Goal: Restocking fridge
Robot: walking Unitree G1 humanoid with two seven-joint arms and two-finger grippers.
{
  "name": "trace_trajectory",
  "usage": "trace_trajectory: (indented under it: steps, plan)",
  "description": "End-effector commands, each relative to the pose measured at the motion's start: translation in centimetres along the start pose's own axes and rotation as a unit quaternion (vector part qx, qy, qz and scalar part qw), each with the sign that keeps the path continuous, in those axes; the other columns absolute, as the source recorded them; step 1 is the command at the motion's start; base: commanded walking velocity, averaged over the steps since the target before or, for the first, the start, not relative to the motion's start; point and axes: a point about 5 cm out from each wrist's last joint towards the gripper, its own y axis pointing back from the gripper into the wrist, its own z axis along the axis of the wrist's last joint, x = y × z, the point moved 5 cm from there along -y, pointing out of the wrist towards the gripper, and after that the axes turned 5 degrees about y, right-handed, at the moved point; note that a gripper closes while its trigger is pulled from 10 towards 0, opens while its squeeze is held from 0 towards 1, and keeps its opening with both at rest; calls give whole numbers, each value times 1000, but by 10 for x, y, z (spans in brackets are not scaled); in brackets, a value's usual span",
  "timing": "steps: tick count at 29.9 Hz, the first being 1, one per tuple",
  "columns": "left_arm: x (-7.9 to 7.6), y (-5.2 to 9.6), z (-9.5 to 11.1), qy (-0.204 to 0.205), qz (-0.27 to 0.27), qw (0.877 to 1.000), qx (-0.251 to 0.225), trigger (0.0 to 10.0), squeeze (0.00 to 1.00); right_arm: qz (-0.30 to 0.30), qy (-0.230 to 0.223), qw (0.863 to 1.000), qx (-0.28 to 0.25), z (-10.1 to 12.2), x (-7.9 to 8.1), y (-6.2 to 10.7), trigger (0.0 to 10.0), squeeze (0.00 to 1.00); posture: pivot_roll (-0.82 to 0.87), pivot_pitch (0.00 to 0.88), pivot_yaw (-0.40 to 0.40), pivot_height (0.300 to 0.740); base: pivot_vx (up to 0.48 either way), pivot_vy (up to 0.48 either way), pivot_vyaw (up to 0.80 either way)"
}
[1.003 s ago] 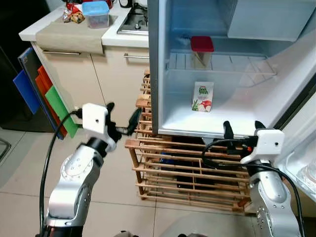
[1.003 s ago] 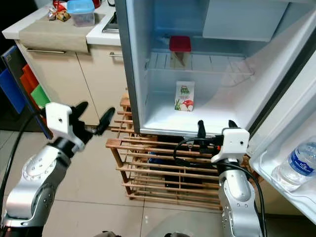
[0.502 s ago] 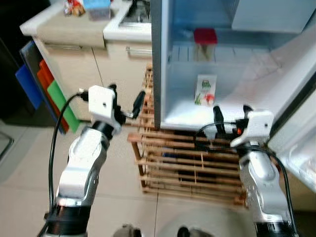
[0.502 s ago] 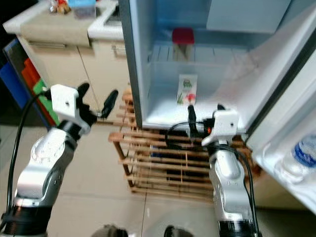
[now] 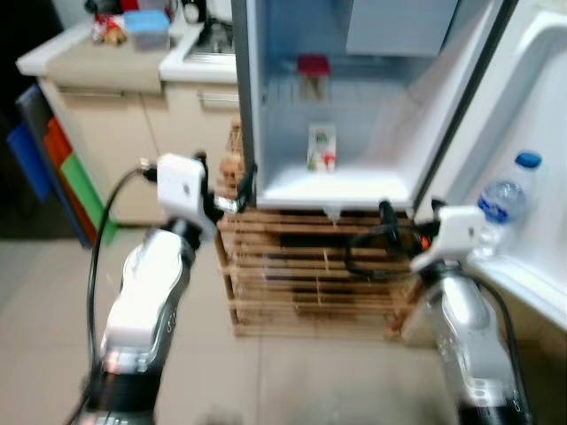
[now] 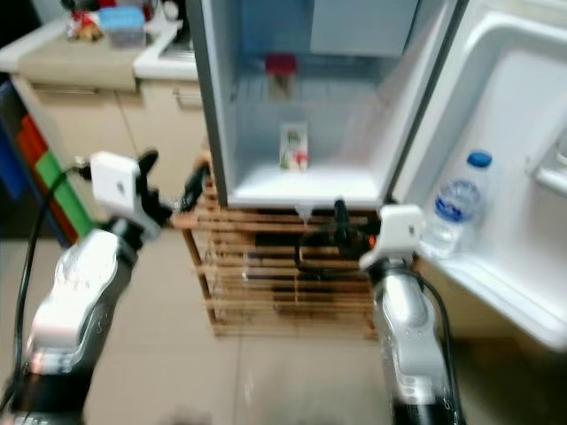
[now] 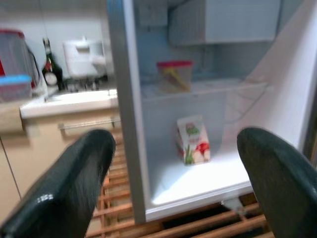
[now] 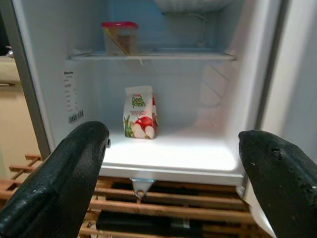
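Observation:
A small fridge [image 5: 251, 106] stands open on a wooden rack [image 5: 310, 279]. On its floor stands a white juice carton [image 5: 320, 148], also the carton [image 8: 139, 112]. A red-lidded container [image 5: 312, 75] sits on the wire shelf above. A water bottle [image 5: 501, 199] stands in the door shelf at right. My left gripper [image 5: 226, 181] is open and empty, just left of the fridge's left wall. My right gripper [image 5: 410, 212] is open and empty, below the fridge's front lip, pointing into the fridge.
The open fridge door [image 5: 540, 106] juts out at the right, close to my right arm. A kitchen counter [image 5: 106, 57] with a blue-lidded box [image 5: 146, 27] is at back left. Coloured boards [image 5: 62, 168] lean against the cabinet. Tiled floor [image 5: 292, 372] lies in front.
The view has shifted, bringing the fridge door and water bottle more into sight at the right; the picture is blurred. Both grippers stay open and empty in front of the fridge.

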Motion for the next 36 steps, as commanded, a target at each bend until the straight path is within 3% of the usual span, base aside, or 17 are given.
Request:
trace_trajectory:
  steps: [1,16,28,36]
  plan:
    - [1,0,2,-4,0,1000,-3,10000,0,-1,-1,1000,5,-1,-1,0,10000,0,-99,42,19,740,0,0,0]
    - [-13,3,3,26,-42,999,-12,10000,0,0,11,1000,19,-6,-2,2,10000,0,-107,41,20,740,0,0,0]
    - [-18,7,1,25,-59,998,-5,10000,0,17,15,1000,15,-7,3,6,10000,0,-107,40,23,740,0,0,-597]
    - [-32,10,1,35,-90,995,-6,10000,0,14,13,1000,14,-7,3,6,10000,0,-108,40,24,740,0,-480,0]
